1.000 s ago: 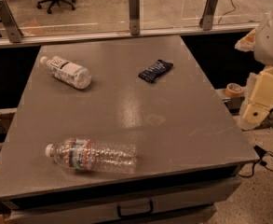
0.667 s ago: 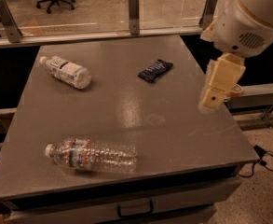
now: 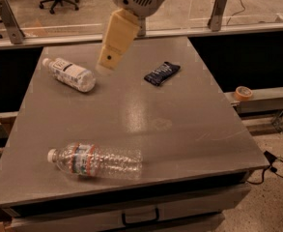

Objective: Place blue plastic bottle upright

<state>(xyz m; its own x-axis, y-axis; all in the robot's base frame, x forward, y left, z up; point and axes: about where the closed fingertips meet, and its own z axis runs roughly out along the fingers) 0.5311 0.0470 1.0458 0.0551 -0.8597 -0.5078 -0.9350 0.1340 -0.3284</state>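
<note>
The blue plastic bottle (image 3: 70, 73), small and clear with a white cap and a large white label, lies on its side at the far left of the grey table (image 3: 179, 129), cap pointing to the far left. My gripper (image 3: 108, 62) hangs from the arm above the far middle of the table, just right of that bottle and apart from it.
A longer ribbed clear bottle (image 3: 96, 160) with a red-and-blue label band lies on its side near the front left. A dark blue snack packet (image 3: 162, 73) lies at the far right of centre. A roll of orange tape (image 3: 243, 92) sits on a ledge to the right.
My arm has swung from the table's right side leftward across the far part of the table, ending beside the small bottle. The bottles and the packet have not moved.
</note>
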